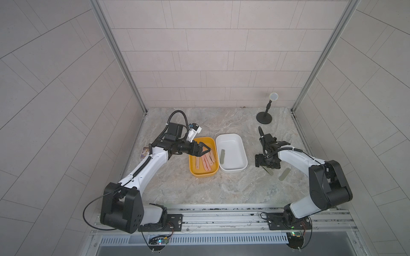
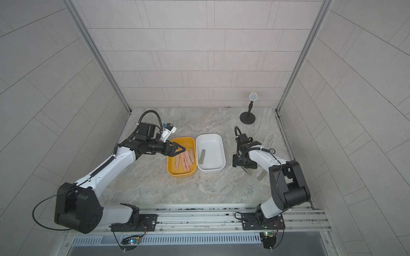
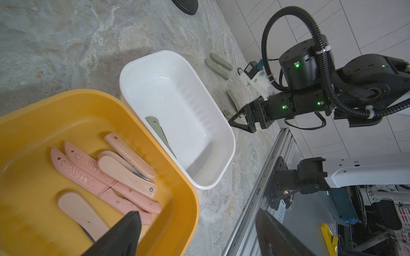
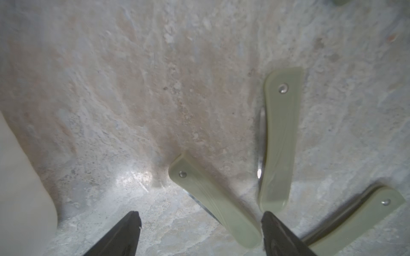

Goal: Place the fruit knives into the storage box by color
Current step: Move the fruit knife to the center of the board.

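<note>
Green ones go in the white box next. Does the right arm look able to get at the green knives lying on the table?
Probably yes: the right gripper hovers open right above the green knives, nothing covers them, though they lie close together.

Your left arm (image 1: 153,165) and right arm (image 1: 295,155) share one build: white shells on the long links and blocky black housings at the joints. A ribbed black hose (image 3: 288,26) loops over each wrist, and white ties hold the right arm's. Small green lights (image 3: 297,65) glow on that arm's black wrist drum. The left tool (image 1: 207,151) and right tool (image 3: 233,117) end in black triangular fingers. A white camera bracket (image 1: 193,133) sits behind the left tool. The black base plates (image 1: 173,218) show their screws.
</note>
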`<state>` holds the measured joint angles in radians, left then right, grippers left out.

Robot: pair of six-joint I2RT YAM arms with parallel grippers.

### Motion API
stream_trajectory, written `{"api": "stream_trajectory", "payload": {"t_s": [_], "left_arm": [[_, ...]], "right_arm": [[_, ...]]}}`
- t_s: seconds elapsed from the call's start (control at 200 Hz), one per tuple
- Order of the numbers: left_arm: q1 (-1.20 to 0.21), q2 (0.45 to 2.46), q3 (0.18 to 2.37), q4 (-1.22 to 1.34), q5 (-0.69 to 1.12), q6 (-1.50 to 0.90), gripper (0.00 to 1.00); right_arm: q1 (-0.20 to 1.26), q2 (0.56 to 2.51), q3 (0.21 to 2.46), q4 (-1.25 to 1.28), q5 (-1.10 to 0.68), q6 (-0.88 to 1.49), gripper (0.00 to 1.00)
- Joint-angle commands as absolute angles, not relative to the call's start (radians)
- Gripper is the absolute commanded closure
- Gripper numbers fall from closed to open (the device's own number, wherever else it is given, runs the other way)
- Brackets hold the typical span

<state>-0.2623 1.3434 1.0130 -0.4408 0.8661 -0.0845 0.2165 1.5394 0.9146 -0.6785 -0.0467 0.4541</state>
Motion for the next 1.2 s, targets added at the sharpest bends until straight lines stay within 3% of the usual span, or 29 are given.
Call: {"api": "stream_trajectory", "payload": {"t_s": [0.0, 0.58, 0.791, 0.906, 0.981, 1.196], "left_arm": [[-0.264, 1.340, 1.030, -0.437, 0.861, -0.058, 0.13], [-0.263, 1.334, 1.029, -0.440, 0.856, -0.054, 0.13], [-0.264, 1.334, 1.030, -0.440, 0.857, -0.052, 0.13], [-0.264, 1.331, 1.029, -0.442, 0.856, -0.052, 0.13], [-0.262, 1.328, 1.028, -0.442, 0.855, -0.050, 0.13], [-0.263, 1.325, 1.025, -0.442, 0.851, -0.050, 0.13]], "right_arm": [[0.213, 1.568, 0.939, -0.677, -0.059, 0.443, 0.13], [0.215, 1.615, 0.878, -0.658, -0.054, 0.451, 0.18], [0.214, 1.611, 0.869, -0.658, -0.043, 0.448, 0.30], [0.215, 1.626, 0.878, -0.655, -0.046, 0.446, 0.50], [0.214, 1.633, 0.883, -0.653, -0.046, 0.445, 0.58], [0.213, 1.660, 0.906, -0.647, -0.048, 0.439, 0.66]]}}
